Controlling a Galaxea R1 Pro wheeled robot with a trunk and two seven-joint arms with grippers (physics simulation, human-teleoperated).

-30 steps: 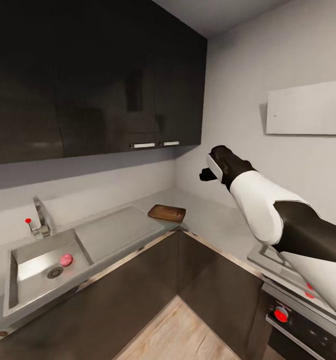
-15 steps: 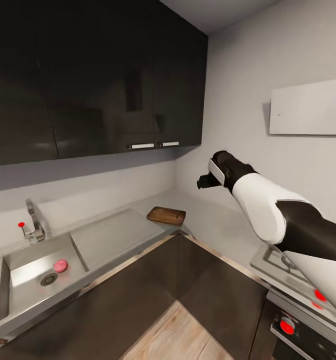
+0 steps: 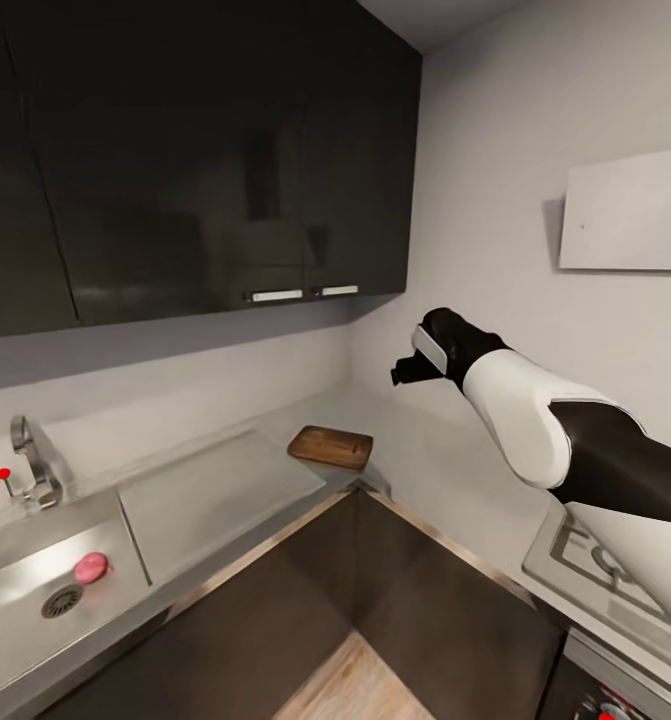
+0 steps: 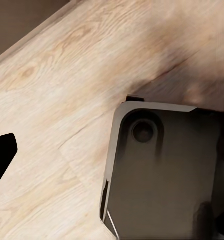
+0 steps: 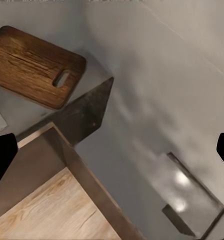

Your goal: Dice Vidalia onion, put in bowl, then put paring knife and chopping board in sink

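- My right gripper (image 3: 403, 372) is hanging empty, fingers spread, at two o'clock from the board (image 3: 331, 446).
- The onion (image 3: 90, 567) is sitting in the sink (image 3: 15, 625), at eight o'clock.
- Reaching from here, I am risking clipping the table (image 3: 225, 485) edge.

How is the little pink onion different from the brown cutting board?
The Vidalia onion is small, round and pinkish-red; the chopping board is much bigger, flat, rectangular and brown with dark grain. The onion lies down inside the sink near the drain hole; the chopping board lies up on the grey countertop in the corner, with a slot handle. Both lie untouched, with no gripper on them.
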